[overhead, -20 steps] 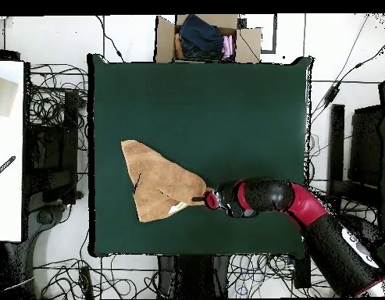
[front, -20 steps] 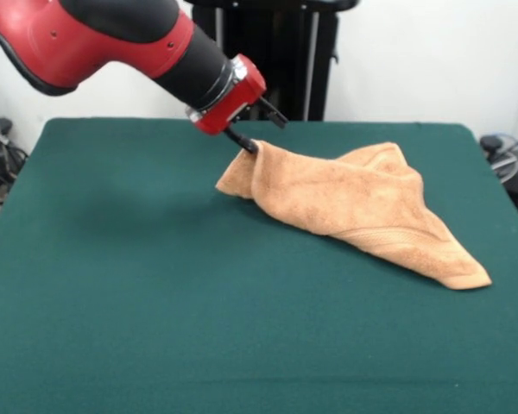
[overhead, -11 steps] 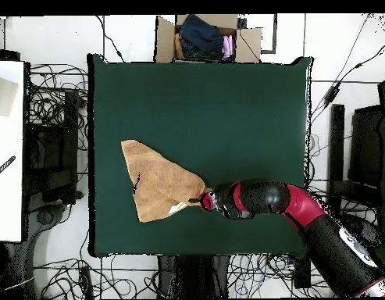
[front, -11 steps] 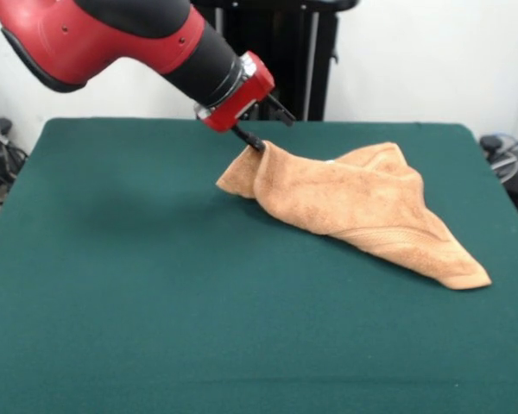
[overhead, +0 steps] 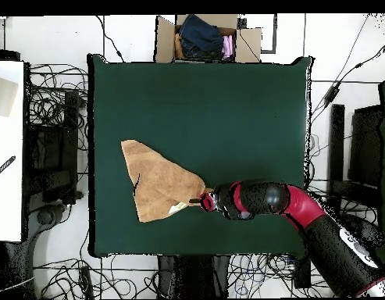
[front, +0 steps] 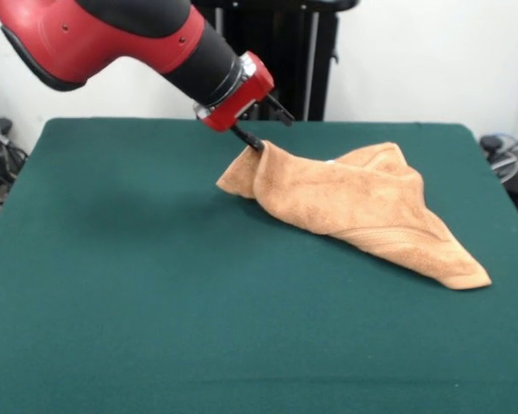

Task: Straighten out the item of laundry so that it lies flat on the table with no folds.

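Orange-tan terry, the towel point(front: 363, 207) lies crumpled on the green table point(front: 138, 293), and one corner of it is drawn up off the cloth onto my gripper point(front: 252, 143). That raised corner makes a small peak right at my fingertips; from there the towel slopes down and spreads away from me in a rough triangle, folded over on itself, ending in a flat point at its far tip. In the overhead view the towel point(overhead: 160, 187) sits toward one long edge of the table point(overhead: 226, 101), a little off from the table's middle, with a bit of white showing on its edge beside my gripper point(overhead: 201, 200). My jaws are wide open at the towel's corner, the cloth over one finger only and nothing else touched. My gripper hangs just above the table, tilted, its tips pointing down at the towel from the side, and my red and black arm point(front: 112, 39) reaches in over the table's edge behind it.
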You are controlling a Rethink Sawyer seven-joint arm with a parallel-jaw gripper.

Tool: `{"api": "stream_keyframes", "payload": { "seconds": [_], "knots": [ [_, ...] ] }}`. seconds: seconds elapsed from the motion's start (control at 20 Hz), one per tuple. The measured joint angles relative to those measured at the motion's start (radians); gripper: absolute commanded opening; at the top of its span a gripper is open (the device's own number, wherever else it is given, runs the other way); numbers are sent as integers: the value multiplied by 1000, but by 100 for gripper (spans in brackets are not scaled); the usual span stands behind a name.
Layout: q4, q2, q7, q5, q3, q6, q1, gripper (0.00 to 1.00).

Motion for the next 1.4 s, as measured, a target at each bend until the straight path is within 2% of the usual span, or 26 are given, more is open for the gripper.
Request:
{"api": "stream_keyframes", "payload": {
  "seconds": [0.75, 1.4],
  "knots": [
    [-3, -2, 0, 0, -17, 1, 10, 100],
    [-40, -24, 0, 0, -17, 85, 8, 100]
  ]
}}
